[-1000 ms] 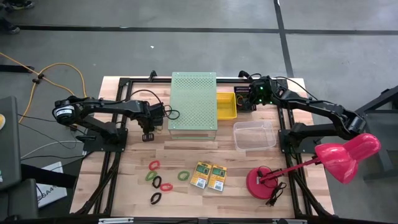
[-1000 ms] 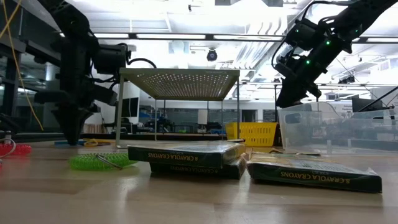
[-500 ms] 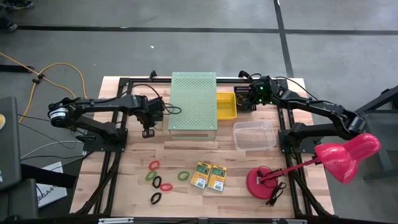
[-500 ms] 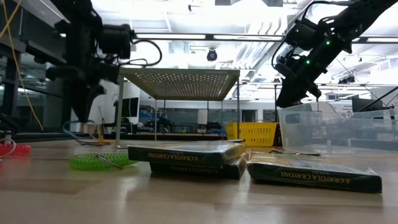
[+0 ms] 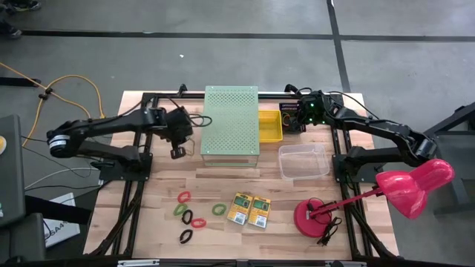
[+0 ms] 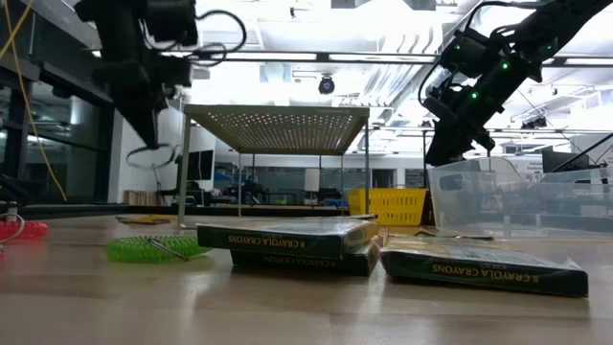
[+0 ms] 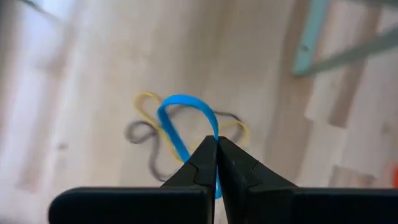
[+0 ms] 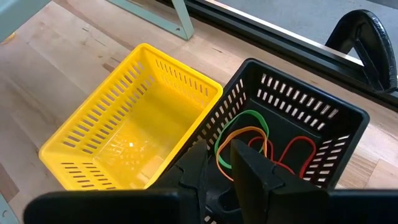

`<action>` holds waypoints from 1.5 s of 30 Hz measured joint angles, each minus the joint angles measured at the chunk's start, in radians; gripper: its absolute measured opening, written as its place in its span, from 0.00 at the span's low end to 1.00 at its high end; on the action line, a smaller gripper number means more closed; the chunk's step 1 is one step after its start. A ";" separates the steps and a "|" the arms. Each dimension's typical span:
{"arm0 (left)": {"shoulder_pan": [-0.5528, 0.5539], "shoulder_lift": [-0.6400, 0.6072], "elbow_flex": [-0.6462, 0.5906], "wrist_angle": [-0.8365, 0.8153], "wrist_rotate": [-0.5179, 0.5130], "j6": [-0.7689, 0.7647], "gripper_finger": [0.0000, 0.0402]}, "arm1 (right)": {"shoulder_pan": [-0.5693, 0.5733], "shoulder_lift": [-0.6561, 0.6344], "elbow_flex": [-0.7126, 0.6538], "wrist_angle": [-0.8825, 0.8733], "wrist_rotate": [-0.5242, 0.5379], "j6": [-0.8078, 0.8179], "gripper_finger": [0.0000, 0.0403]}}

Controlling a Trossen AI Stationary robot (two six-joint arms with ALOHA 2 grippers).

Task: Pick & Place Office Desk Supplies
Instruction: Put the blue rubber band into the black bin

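- Blue elastic band is hanging pinched between the closed fingers of the left pincer, lifted above the tabletop beside the pale-green perforated box.
- Other band loops and three crayon boxes are lying on the tabletop's near part.
- Right pincer is hovering narrowly parted, empty, over the black basket holding bands, next to the yellow basket.
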 joint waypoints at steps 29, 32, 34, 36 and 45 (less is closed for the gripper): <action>-0.130 0.102 0.031 0.969 0.196 0.139 0.00 | 0.000 0.000 0.000 0.083 -0.073 -0.043 0.15; -0.145 0.152 0.031 1.050 0.245 0.140 0.00 | 0.000 0.000 0.000 0.099 -0.110 -0.052 0.15; -0.151 0.180 0.031 1.095 0.281 0.139 0.00 | 0.000 0.000 0.000 0.104 -0.130 -0.065 0.15; -0.151 0.207 0.031 1.147 0.325 0.131 0.00 | 0.000 -0.001 0.000 0.104 -0.152 -0.076 0.15; -0.151 0.288 0.031 1.339 0.483 0.080 0.00 | 0.001 -0.023 0.000 0.104 -0.269 -0.078 0.15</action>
